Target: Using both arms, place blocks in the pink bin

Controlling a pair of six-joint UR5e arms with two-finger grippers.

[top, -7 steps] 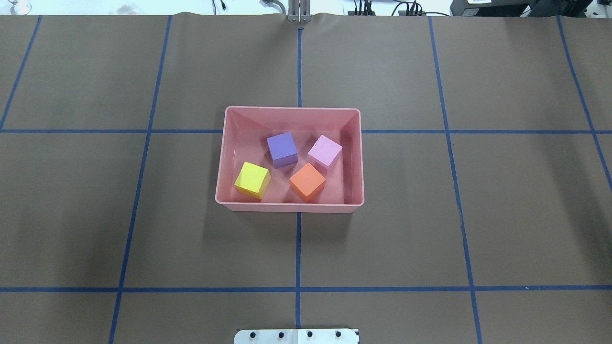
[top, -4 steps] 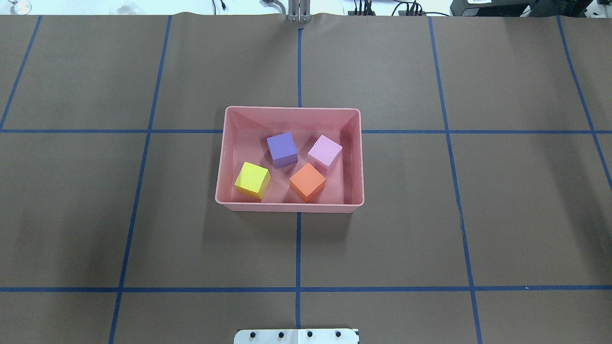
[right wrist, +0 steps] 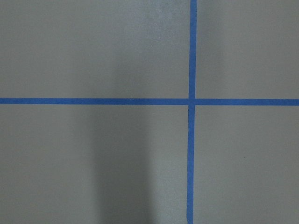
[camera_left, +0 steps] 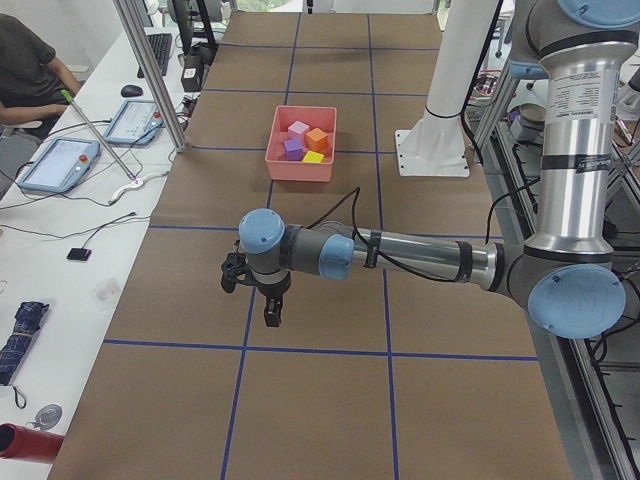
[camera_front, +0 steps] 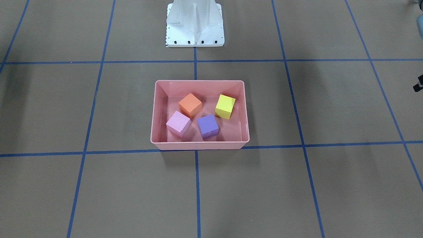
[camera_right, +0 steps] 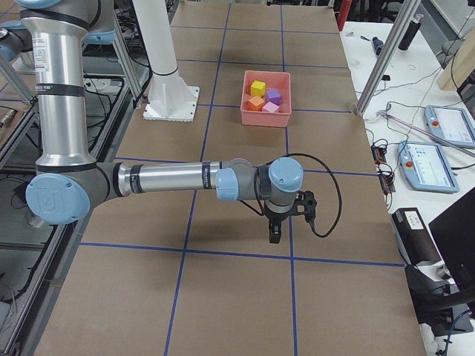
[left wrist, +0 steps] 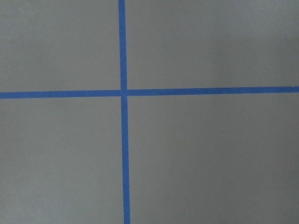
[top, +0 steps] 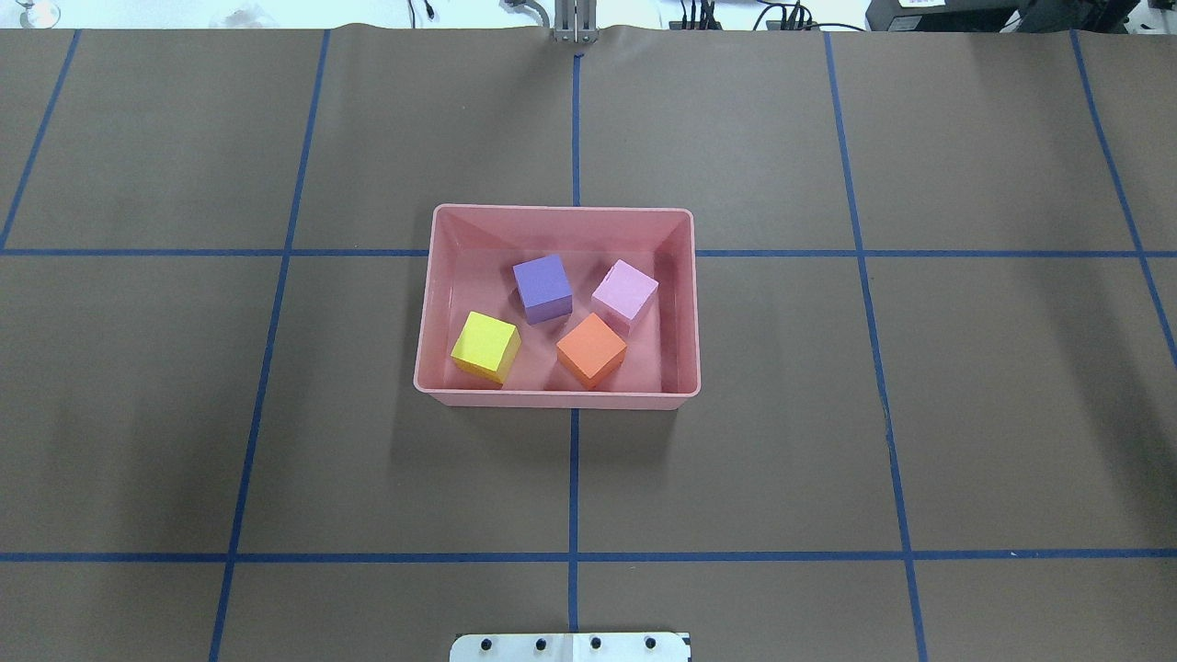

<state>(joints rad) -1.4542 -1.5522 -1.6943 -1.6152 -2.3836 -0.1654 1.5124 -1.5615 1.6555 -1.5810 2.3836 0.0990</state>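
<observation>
The pink bin [top: 561, 211] stands at the table's middle. Inside it lie the yellow block [top: 485, 346], the purple block [top: 542, 287], the light pink block [top: 624, 292] and the orange block [top: 590, 349], all apart from each other. My left gripper [camera_left: 268, 300] shows only in the exterior left view, pointing down over bare table far from the bin; it is open. My right gripper [camera_right: 274, 230] shows only in the exterior right view, likewise far from the bin, also open. Both wrist views show only brown table with blue tape.
The white pedestal [camera_front: 195, 26] stands behind the bin on my side. Blue tape lines [top: 574, 478] grid the brown table cover. An operator [camera_left: 30, 70] sits at a side bench with tablets [camera_left: 60, 165].
</observation>
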